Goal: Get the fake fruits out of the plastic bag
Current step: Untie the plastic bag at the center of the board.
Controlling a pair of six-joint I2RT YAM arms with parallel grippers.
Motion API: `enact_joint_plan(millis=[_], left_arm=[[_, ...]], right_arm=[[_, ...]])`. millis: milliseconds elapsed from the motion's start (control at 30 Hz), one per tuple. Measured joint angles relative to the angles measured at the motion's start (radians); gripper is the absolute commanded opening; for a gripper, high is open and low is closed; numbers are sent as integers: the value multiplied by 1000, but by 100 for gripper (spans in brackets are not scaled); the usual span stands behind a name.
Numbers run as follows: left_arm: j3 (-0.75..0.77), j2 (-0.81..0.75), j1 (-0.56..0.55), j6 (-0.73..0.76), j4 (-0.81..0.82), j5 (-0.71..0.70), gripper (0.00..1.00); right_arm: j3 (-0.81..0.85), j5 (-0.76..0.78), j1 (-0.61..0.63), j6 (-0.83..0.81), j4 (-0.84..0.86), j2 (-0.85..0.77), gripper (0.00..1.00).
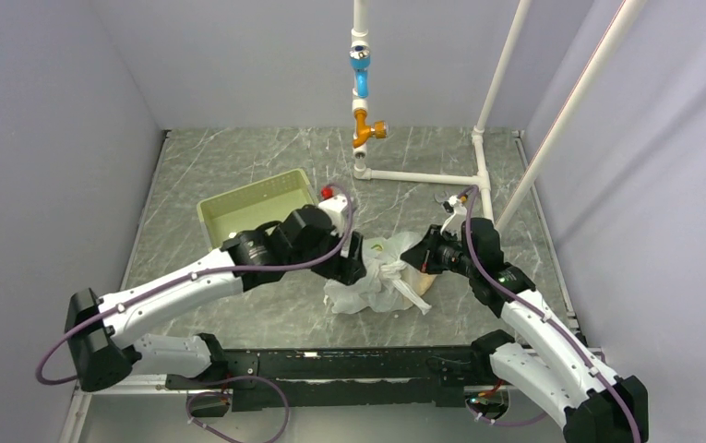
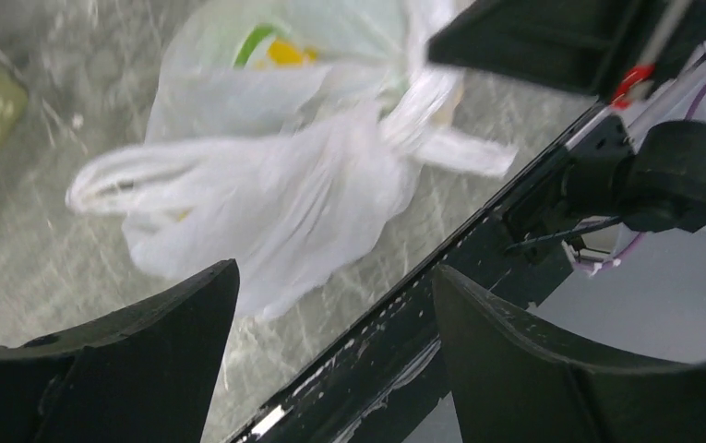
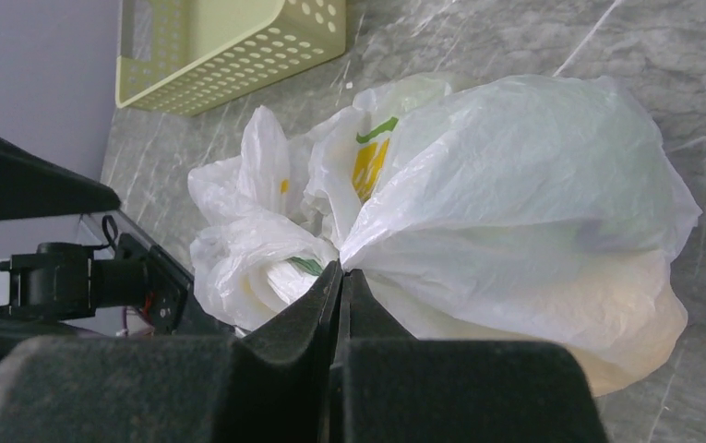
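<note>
Right gripper (image 3: 341, 269) is the one doing the work: in the right wrist view its two black fingers are pressed together at the bottom centre of the frame, and a gathered fold of the plastic bag (image 3: 515, 185) runs right into the tip, so it's clamped on the bag film.

Left gripper (image 2: 335, 277) is a different story. In the left wrist view its fingers stand wide apart along the bottom edge with nothing between them, and the bag sits beyond them in the upper middle of that frame. That picture is pretty blurry, so I can't tell whether the fingers touch the plastic.

From the top camera the bag lies on the grey marbled table (image 1: 238, 157) just below the centre of the frame, squeezed between the two grippers, one on its left side and one on its right. It looks crumpled and bunched, handles flopped over.

A pale yellow bulge (image 3: 640, 346) shows through the film at the bag's lower right in the right wrist view. Whatever fruit that is, it's inside the bag; I can't tell which one.

Pale green perforated basket (image 3: 238, 65) sits up and to the left of the bag, apart from it. A white PVC pipe frame (image 1: 423, 175) stands at the back of the table.
</note>
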Motion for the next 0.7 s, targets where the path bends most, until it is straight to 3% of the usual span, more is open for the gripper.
enact_joint_plan(millis=[300,600,700], left_arm=[[344,303,-61,145,-144,-101,76],[381,421,-98,196,-237,-179,57],[379,425,-98,195,-235,-193,43]], right_arm=[[1,-33,0,3,-35,-5,0],[1,-32,0,33,-38,-12,0],[1,-32,0,39,-38,-12,0]])
